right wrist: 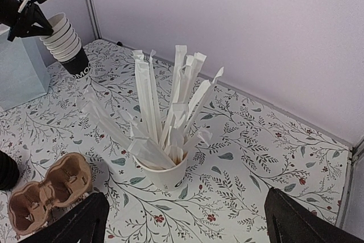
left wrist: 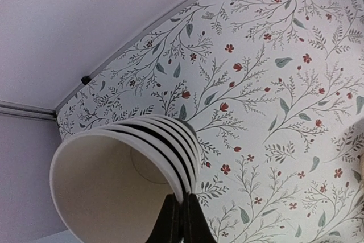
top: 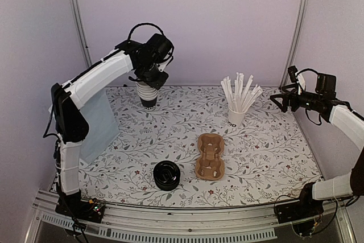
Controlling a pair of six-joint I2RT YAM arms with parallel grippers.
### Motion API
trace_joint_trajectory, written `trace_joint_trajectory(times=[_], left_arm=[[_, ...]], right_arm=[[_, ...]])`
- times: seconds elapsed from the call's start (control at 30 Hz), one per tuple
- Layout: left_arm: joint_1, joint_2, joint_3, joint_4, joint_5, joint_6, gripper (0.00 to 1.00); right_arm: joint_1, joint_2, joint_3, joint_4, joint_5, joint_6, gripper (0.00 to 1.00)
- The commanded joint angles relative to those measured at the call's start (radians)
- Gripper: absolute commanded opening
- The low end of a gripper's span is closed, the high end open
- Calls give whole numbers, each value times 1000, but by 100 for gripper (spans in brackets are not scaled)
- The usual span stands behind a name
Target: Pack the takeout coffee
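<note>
Black lids [top: 166,175], apparently a short pile, sit nearest the front edge of the table [top: 267,157]. A brown pulp carrier [top: 210,155] lies just beside them on the right, and its wells are empty. Further back, a pale blue bag [top: 101,126] is at the left and a white cup of wrapped straws [top: 235,116] at the right. Right gripper [top: 280,99]: held above the table's right side near the straws, jaws spread fully apart, nothing between them. At the far wall stands the stack [top: 148,96] of nested cups. Left gripper [left wrist: 182,215]: positioned at the stack's mouth, jaws pressed nearly together on the rim of the top cup [left wrist: 108,194], with one finger apparently inside the wall and one outside. The top cup, which I take to be the coffee cup for this order, is nested in the stack and not separated. Status, as judged: early. No step is complete, since no cup stands alone, none carries a lid, and the carrier holds nothing. Remaining: free one cup, lid it, and seat it in the carrier or bag.
</note>
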Motion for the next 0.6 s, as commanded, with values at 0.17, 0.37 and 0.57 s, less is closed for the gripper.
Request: trace_joint_trajectory(times=[0.17,0.37,0.57], left_arm=[[11,12,64,-39,163,-31,0],[-7,17,54,-39,49,-28,0],[-12,1,55,-12,39,-18,0]], right_arm=[[-5,8,-3,-24,-15,-17,99],[-5,13,2,-31,-15,-21,99],[-5,12,2,-32,-13,-22,99]])
